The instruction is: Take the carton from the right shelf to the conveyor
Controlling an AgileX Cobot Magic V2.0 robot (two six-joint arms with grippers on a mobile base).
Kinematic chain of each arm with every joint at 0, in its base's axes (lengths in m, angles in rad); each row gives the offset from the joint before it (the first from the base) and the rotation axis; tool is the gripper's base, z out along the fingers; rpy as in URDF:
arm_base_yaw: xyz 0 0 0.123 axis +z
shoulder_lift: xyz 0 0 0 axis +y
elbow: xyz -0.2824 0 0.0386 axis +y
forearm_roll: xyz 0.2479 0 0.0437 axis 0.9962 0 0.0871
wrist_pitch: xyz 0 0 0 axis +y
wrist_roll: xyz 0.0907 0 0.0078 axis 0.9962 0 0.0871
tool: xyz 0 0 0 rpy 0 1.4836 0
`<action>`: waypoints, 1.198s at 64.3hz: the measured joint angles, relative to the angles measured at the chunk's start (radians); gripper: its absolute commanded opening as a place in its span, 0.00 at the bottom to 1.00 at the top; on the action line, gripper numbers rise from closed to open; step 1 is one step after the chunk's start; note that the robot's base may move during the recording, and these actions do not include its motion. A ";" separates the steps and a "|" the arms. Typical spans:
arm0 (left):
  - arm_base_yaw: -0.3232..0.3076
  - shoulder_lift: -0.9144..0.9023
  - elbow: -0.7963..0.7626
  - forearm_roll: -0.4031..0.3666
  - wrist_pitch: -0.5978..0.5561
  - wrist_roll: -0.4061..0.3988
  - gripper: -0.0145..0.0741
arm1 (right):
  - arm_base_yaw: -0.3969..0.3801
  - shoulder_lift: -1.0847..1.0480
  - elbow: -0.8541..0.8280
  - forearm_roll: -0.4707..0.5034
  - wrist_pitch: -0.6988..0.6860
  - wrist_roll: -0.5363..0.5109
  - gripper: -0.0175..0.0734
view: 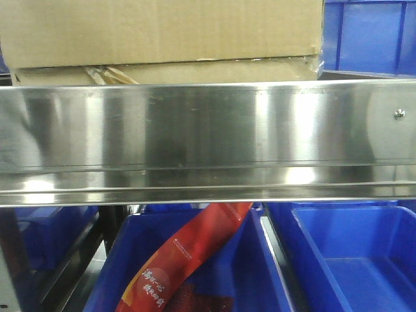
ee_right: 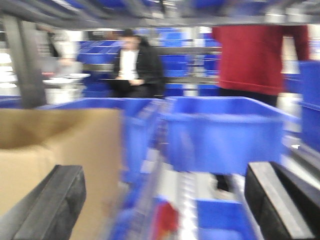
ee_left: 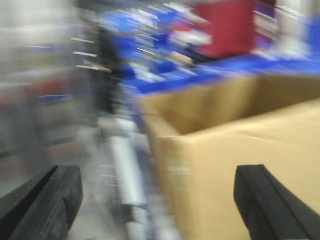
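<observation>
Sitting on the shelf (view: 208,130), the carton (view: 162,39) is plain brown cardboard. Its lower edge hides behind the wide shiny steel rail, which has a small screw (view: 399,114) near its right end. In the front view the carton fills the upper left, with a flap seam running across it and a frayed right corner. A blue bin (view: 370,36) stands just beside it on the right.

The left wrist view is badly blurred. It shows the carton (ee_left: 240,165) with its top open and one corner turned toward the camera. The left claw (ee_left: 160,205) is released, its two black fingers spread wide with nothing between the pads. The right-hand finger (ee_left: 270,205) overlaps the carton's face; whether it touches cannot be told.

In the right wrist view the carton (ee_right: 60,145) stands at the left, next to a large blue tub (ee_right: 225,135) on the same level. The right claw (ee_right: 165,205) is also released and grasps nothing. One finger (ee_right: 50,205) is in front of the carton.

Under the rail, two more blue crates (view: 351,260) sit side by side, and a red packet (view: 188,260) with printed characters leans in the left one. Beyond the shelving, a person in black (ee_right: 132,65) and another in red (ee_right: 257,55) are among further blue bins, all blurred.
</observation>
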State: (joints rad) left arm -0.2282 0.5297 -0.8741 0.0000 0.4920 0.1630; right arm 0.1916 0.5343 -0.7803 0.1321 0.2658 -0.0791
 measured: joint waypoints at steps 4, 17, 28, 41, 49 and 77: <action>-0.079 0.057 -0.050 -0.009 0.021 0.009 0.75 | 0.060 0.053 -0.059 0.000 0.017 0.000 0.79; -0.240 0.291 -0.249 -0.013 0.066 -0.008 0.75 | 0.203 0.274 -0.292 0.000 0.139 0.000 0.79; -0.238 0.528 -0.528 0.018 0.189 -0.124 0.75 | 0.220 0.490 -0.562 0.006 0.348 0.000 0.79; -0.175 0.805 -0.889 0.172 0.491 -0.328 0.75 | 0.220 0.746 -0.943 0.006 0.605 0.002 0.79; -0.128 0.935 -1.057 0.219 0.630 -0.403 0.75 | 0.216 0.890 -1.149 0.002 0.758 0.052 0.79; -0.015 1.149 -1.176 0.221 0.717 -0.427 0.75 | 0.210 1.238 -1.413 -0.065 0.935 0.135 0.79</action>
State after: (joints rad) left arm -0.2429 1.6784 -2.0502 0.2210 1.2090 -0.2636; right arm 0.4012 1.7726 -2.1935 0.0676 1.2008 0.0555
